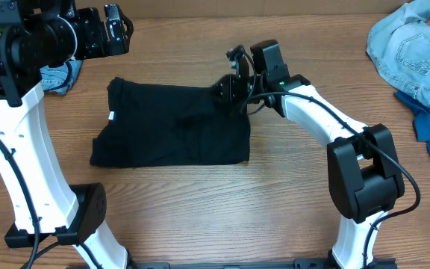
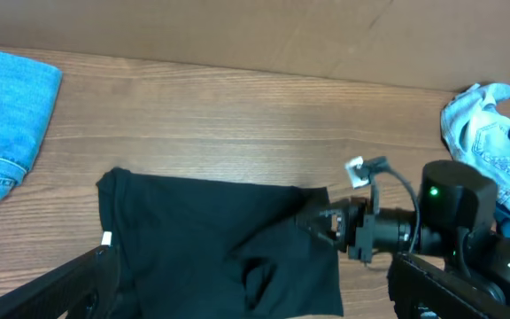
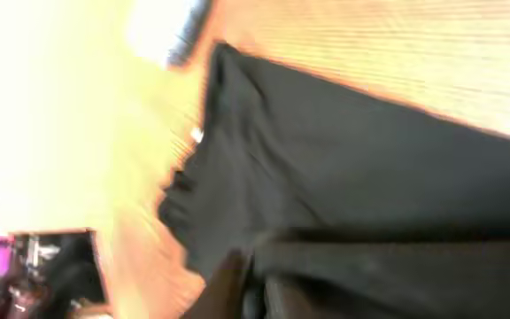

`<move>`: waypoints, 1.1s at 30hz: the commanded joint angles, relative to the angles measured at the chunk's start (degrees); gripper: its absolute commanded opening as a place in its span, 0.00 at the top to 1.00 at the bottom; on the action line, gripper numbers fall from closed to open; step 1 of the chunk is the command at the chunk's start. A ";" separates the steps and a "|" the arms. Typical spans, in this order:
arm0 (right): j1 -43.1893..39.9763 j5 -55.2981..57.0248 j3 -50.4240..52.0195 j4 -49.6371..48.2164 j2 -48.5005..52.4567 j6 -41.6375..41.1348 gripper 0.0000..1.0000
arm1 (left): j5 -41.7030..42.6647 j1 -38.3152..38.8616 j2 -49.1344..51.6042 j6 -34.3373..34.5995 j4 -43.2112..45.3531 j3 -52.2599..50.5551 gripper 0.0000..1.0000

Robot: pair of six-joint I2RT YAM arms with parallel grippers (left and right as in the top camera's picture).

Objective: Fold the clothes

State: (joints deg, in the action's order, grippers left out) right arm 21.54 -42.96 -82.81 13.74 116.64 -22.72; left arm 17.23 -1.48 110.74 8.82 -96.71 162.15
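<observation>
Your black T-shirt [image 1: 170,131] lies folded on the surface [image 1: 200,202]. Your right hand [image 1: 230,88] seems to pinch its far right corner, though blur hides the fingers. Your left hand [image 1: 119,30] hangs spread, apart.

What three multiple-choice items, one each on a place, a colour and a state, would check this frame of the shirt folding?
1. In the overhead view, the right claw is at which part of the black T-shirt?
A its left edge; B its top right corner; C its bottom edge.
2. The small tag on the shirt is:
A white; B red; C yellow.
3. The left claw is:
A shut on the shirt; B shut on nothing; C open and empty.

Answers: 1 B, the claw lies over that corner of the fabric. 2 A, the tag is a white speck on the shirt's left edge. 3 C, its fingers stand apart, away from the shirt.
</observation>
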 commanded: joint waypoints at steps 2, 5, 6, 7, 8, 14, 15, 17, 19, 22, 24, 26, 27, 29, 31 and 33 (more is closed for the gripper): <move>0.96 -2.71 -1.55 -8.79 0.28 -3.98 0.25 | 0.61 0.44 -0.81 -1.11 -0.09 0.35 0.00; 0.68 -3.23 -1.55 -10.69 0.28 -5.49 0.24 | 0.61 0.44 -0.81 -1.11 -0.09 0.35 0.00; 0.02 -3.34 -1.55 -10.27 0.28 -5.49 0.22 | 0.61 0.44 -0.81 -1.11 -0.09 0.35 0.00; -0.70 -3.65 -1.55 -9.33 0.28 -5.42 0.22 | 0.61 0.44 -0.81 -1.11 -0.09 0.35 0.00; -1.64 -3.67 -1.55 -7.85 0.28 -5.42 0.22 | 0.61 0.44 -0.81 -1.11 -0.09 0.35 0.00; -13.33 -3.85 -1.57 11.78 0.28 -0.15 0.22 | 0.61 0.44 -0.81 -1.60 -0.09 0.35 0.00; -15.54 -3.85 -1.57 15.54 0.28 2.51 0.22 | 0.57 0.44 -0.81 -1.73 -0.09 0.35 0.00; -18.01 -3.32 -1.57 19.93 0.28 6.08 0.21 | 0.57 0.44 -0.81 -1.79 -0.09 0.35 0.00; -19.54 -0.63 -1.46 24.68 0.46 9.16 0.19 | 0.59 0.44 -0.81 -2.01 0.00 0.35 0.00; -19.61 2.36 -0.26 27.93 1.46 10.84 0.19 | 0.59 0.44 -0.81 -2.03 0.07 0.35 0.00; -19.02 2.43 0.70 28.13 2.34 11.02 0.20 | 0.59 0.44 -0.81 -2.03 0.02 0.35 0.00; -18.18 2.43 2.10 27.96 3.32 10.99 0.20 | 0.59 0.44 -0.81 -2.01 0.02 0.35 0.00; -17.77 2.36 2.71 27.91 3.89 10.99 0.20 | 0.59 0.44 -0.81 -2.01 0.02 0.35 0.00; -16.90 2.16 3.87 27.71 4.61 10.99 0.21 | 0.59 0.44 -0.81 -2.03 0.02 0.35 0.00; -15.85 2.14 5.11 27.54 5.07 10.97 0.22 | 0.57 0.44 -0.81 -2.25 0.02 0.35 0.00; -14.71 0.98 6.36 27.26 5.44 10.99 0.23 | 0.28 0.44 -0.81 -2.64 0.02 0.35 0.00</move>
State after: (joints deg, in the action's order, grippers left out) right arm 5.34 -42.33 -78.63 41.50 121.21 -12.86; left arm 17.23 -1.48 110.74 8.29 -96.68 162.15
